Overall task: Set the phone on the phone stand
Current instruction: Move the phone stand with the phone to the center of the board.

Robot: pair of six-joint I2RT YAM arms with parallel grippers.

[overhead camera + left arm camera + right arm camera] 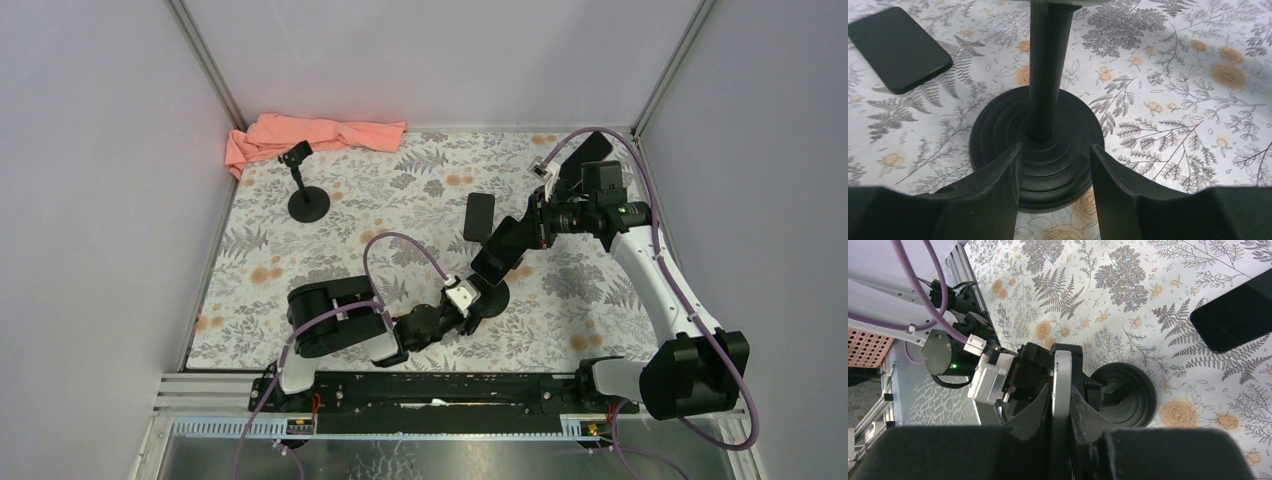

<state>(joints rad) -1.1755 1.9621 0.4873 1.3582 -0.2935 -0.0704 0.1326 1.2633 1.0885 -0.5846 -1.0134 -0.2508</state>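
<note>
Black phone [898, 47] lies beyond left end effector [1055, 150].

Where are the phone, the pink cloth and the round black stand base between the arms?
phone [479, 215]: top view, middle of its dark face.
pink cloth [318, 133]: top view, middle of the crumpled fabric.
stand base [1073, 130]: left wrist view, its ribbed top surface.

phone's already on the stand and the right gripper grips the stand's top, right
No: the phone lies flat on the table beside the stand, as the left wrist view shows. The right gripper does grip the stand's top.
</note>
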